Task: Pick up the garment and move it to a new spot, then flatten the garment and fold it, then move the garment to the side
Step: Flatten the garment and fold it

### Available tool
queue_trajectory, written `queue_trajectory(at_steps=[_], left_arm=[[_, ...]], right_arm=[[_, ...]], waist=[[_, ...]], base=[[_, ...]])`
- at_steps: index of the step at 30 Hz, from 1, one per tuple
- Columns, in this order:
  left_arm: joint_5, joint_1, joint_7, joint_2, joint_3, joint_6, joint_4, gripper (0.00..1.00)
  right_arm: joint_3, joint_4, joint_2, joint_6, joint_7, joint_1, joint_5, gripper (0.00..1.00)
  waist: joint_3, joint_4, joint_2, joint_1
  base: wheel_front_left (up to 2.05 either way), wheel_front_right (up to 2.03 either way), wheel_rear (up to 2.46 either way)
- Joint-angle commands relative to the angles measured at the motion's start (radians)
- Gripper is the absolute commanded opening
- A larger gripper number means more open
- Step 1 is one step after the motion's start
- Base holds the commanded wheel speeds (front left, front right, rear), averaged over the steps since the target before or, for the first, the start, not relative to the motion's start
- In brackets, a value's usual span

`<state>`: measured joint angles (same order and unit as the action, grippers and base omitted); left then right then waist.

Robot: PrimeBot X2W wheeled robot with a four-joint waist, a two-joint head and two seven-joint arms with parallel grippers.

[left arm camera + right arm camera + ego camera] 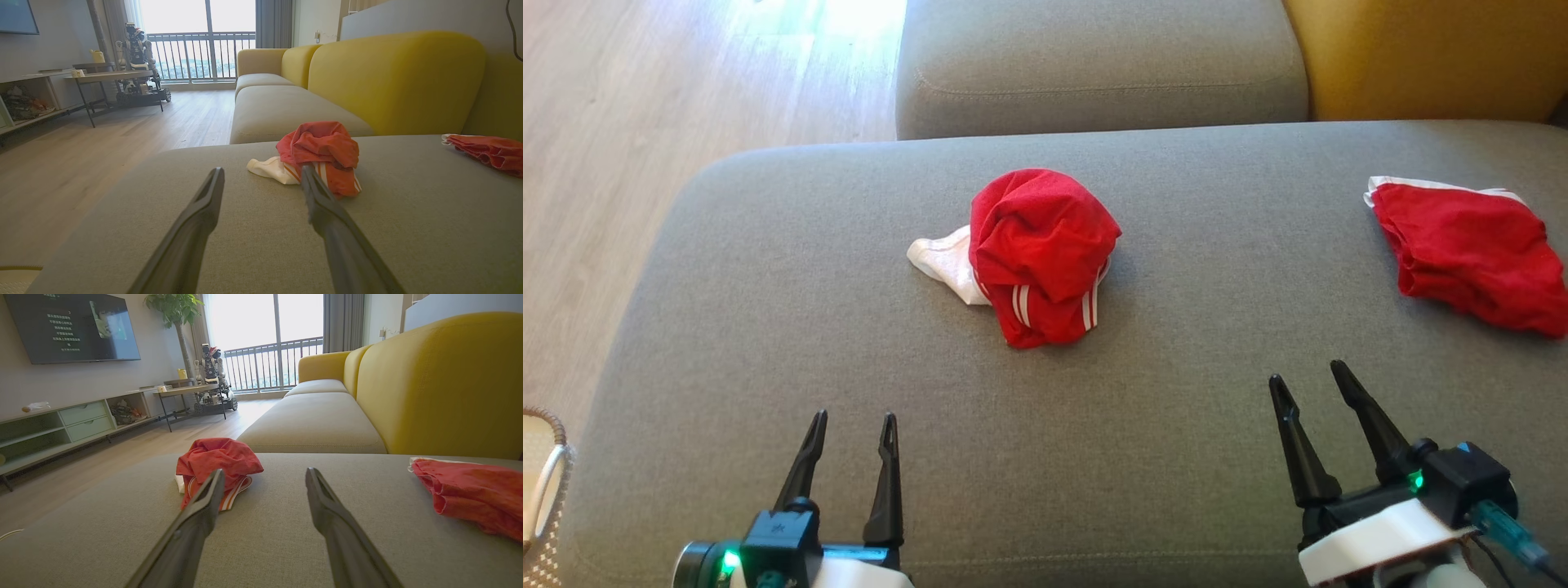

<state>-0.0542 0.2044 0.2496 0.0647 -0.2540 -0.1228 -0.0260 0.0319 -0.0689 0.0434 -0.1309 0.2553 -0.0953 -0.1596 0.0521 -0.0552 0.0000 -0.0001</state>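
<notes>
A crumpled red garment (1041, 253) with white stripes and a white part on its left lies bunched in the middle of the grey sofa seat (849, 343). It also appears in the left wrist view (322, 149) and the right wrist view (218, 459). My left gripper (855, 416) hovers open near the seat's front edge, short of the garment and to its left, with nothing between its fingers (262, 168). My right gripper (1305, 372) is open too, in front of the garment and to its right, also holding nothing (265, 470).
A second red garment (1470, 253) with a white edge lies flatter at the seat's far right. Behind are another grey cushion (1094, 65) and the yellow backrest (1421, 57). Wooden floor (645, 122) lies left; a woven basket (543, 482) sits at the lower left.
</notes>
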Motion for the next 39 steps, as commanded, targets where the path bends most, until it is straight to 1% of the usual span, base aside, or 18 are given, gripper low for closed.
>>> queue_trajectory(at_steps=[1, 9, 13, 16, 19, 20, 21, 23, 26, 29, 30, 32, 33, 35, 39], left_arm=[[0.008, -0.044, 0.012, -0.008, 0.027, 0.003, -0.028, 1.0], [0.01, -0.045, 0.012, -0.011, 0.023, 0.006, -0.015, 1.0], [0.003, -0.056, 0.012, -0.012, 0.008, 0.025, 0.027, 1.0], [0.001, -0.096, 0.012, -0.012, -0.026, 0.059, 0.075, 1.0], [0.033, -0.17, 0.012, -0.012, -0.088, 0.113, 0.147, 1.0], [0.046, -0.2, 0.012, -0.012, -0.107, 0.128, 0.172, 1.0], [0.068, -0.266, 0.012, -0.012, -0.137, 0.152, 0.225, 1.0], [0.075, -0.342, 0.012, -0.012, -0.156, 0.167, 0.266, 1.0], [0.071, -0.457, 0.012, -0.013, -0.196, 0.195, 0.331, 1.0], [0.057, -0.566, 0.012, -0.014, -0.244, 0.215, 0.43, 1.0], [0.057, -0.566, 0.012, -0.014, -0.244, 0.215, 0.43, 1.0], [0.052, -0.637, 0.012, -0.014, -0.273, 0.219, 0.512, 1.0], [0.048, -0.669, 0.012, -0.014, -0.28, 0.213, 0.55, 1.0], [0.038, -0.725, 0.011, -0.014, -0.286, 0.192, 0.628, 1.0], [0.028, -0.811, 0.001, -0.014, -0.292, 0.133, 0.756, 1.0]], right_arm=[[0.023, 0.029, 0.007, 0.0, 0.006, 0.034, -0.006, 1.0], [0.02, 0.031, 0.007, 0.0, 0.006, 0.036, -0.001, 1.0], [0.019, 0.031, 0.007, 0.0, 0.006, 0.04, -0.001, 1.0], [0.021, 0.028, 0.007, 0.0, 0.006, 0.05, -0.013, 1.0], [0.031, 0.03, 0.007, 0.0, 0.006, 0.065, -0.019, 1.0], [0.041, 0.032, 0.007, 0.0, 0.006, 0.073, -0.021, 1.0], [0.066, 0.036, 0.007, 0.0, 0.006, 0.095, -0.02, 1.0], [0.081, 0.046, 0.007, 0.0, 0.006, 0.123, -0.021, 1.0], [0.075, 0.064, 0.007, 0.0, 0.006, 0.155, -0.025, 1.0], [0.073, 0.071, 0.007, 0.0, 0.006, 0.175, -0.023, 1.0], [0.073, 0.071, 0.007, 0.0, 0.006, 0.175, -0.023, 1.0], [0.074, 0.073, 0.007, 0.0, 0.006, 0.188, -0.022, 1.0], [0.075, 0.075, 0.007, 0.0, 0.006, 0.195, -0.024, 1.0], [0.073, 0.08, 0.007, 0.0, 0.006, 0.208, -0.029, 1.0], [0.068, 0.086, 0.007, 0.0, 0.006, 0.223, -0.038, 1.0]], waist=[[0.0, 0.003, 0.0, 0.0001], [-0.005, 0.013, 0.0, 0.0001], [-0.012, 0.02, 0.0, 0.0001], [-0.027, 0.034, 0.0, 0.0001], [-0.052, 0.058, 0.0, 0.0001], [-0.064, 0.072, 0.0, 0.0001], [-0.099, 0.104, 0.0, 0.0001], [-0.142, 0.132, 0.0, 0.0001], [-0.201, 0.159, 0.0, 0.0001], [-0.256, 0.18, 0.0, 0.0001], [-0.256, 0.18, 0.0, 0.0001], [-0.283, 0.195, 0.0, 0.0001], [-0.295, 0.204, 0.0, 0.0001], [-0.315, 0.221, 0.0, 0.0001], [-0.335, 0.243, 0.0, 0.0001]], base=[[0.0, 0.0, 0.0], [0.0, 0.0, 0.0], [0.0, 0.0, 0.0], [0.0, 0.0, 0.0], [0.0, 0.0, 0.0], [0.0, 0.0, 0.0], [0.0, 0.0, 0.0], [0.0, 0.0, 0.0], [0.0, 0.0, 0.0], [0.0, 0.0, 0.0], [0.0, 0.0, 0.0], [0.0, 0.0, 0.0], [0.0, 0.0, 0.0], [0.0, 0.0, 0.0], [0.0, 0.0, 0.0]])
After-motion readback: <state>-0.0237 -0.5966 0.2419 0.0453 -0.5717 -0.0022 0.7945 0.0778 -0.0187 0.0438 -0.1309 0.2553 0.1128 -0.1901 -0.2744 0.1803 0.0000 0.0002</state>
